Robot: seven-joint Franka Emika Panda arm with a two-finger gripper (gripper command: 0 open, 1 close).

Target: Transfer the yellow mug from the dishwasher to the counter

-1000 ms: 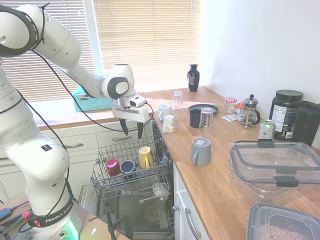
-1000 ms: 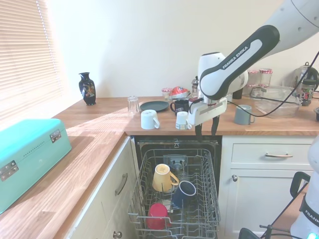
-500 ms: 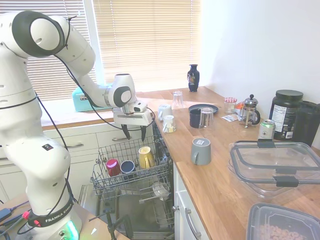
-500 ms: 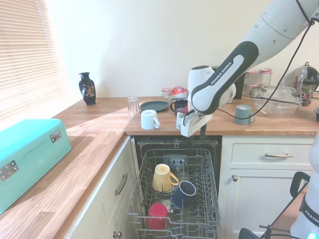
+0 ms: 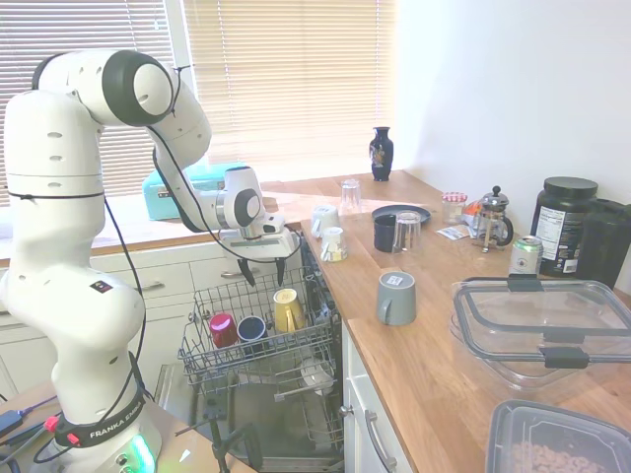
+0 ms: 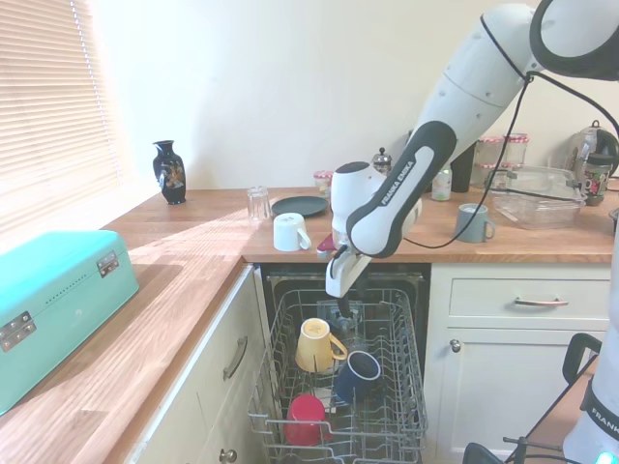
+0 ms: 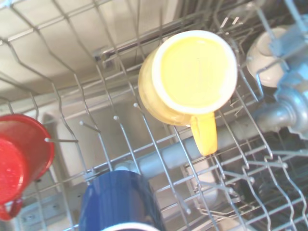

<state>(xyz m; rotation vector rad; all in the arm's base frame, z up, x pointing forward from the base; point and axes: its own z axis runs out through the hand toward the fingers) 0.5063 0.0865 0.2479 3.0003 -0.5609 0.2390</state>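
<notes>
I have brought my gripper down from bench height, over the bench edge, to hang just above the dishwasher rack, fingers spread wide and empty. That puts the reach nearly done; the grasp is not. The yellow mug sits in the rack, mouth up and tilted, just below me, with the dark blue cup at its 7 o'clock and the red cup farther off at its 8 o'clock. From my wrist, its handle points to 6 o'clock.
</notes>
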